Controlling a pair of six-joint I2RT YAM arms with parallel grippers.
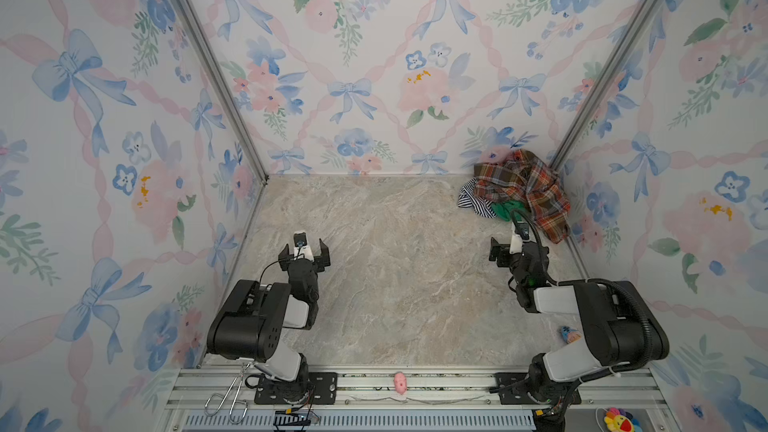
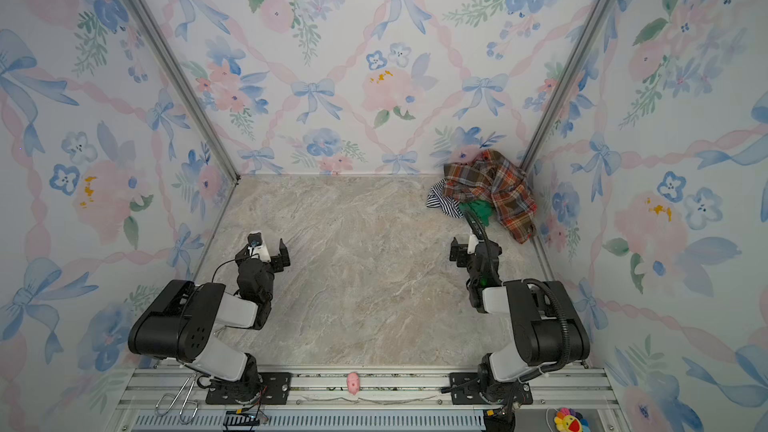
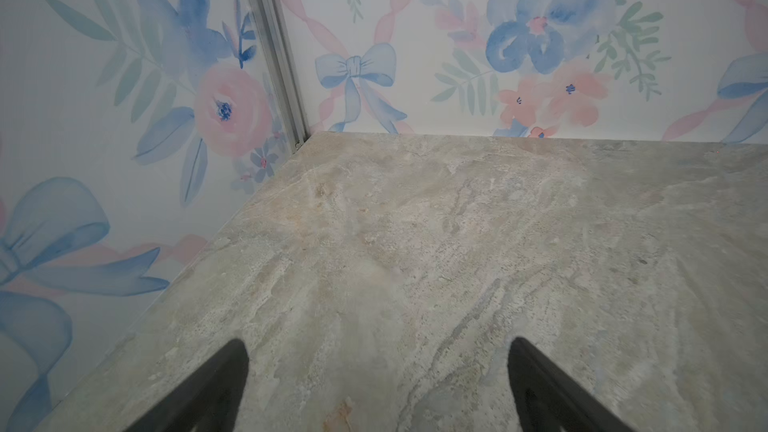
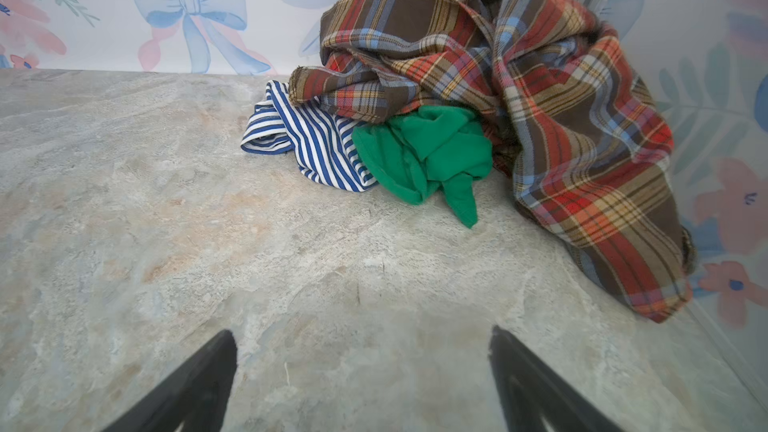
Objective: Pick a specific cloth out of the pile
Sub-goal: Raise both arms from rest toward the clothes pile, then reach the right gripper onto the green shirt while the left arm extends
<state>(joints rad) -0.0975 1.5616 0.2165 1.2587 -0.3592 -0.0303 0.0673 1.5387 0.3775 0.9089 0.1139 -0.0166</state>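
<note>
peeking out from under the plaid shirt [image 4: 561, 118], the cloth [image 4: 432, 151] lies on the near side of the pile [image 1: 519, 189] in the far right corner of the counter [image 1: 395, 263], touching the striped cloth [image 4: 307, 139]. the right fingers [image 4: 195, 384] stand wide apart and empty near the pile; the left fingers [image 3: 208, 388] gape empty over bare counter.

green cloth [image 4: 428, 155] part-buried, under plaid shirt [image 4: 573, 126]

bright green cloth [image 4: 428, 155], orange-brown plaid shirt [image 4: 573, 126]
</note>
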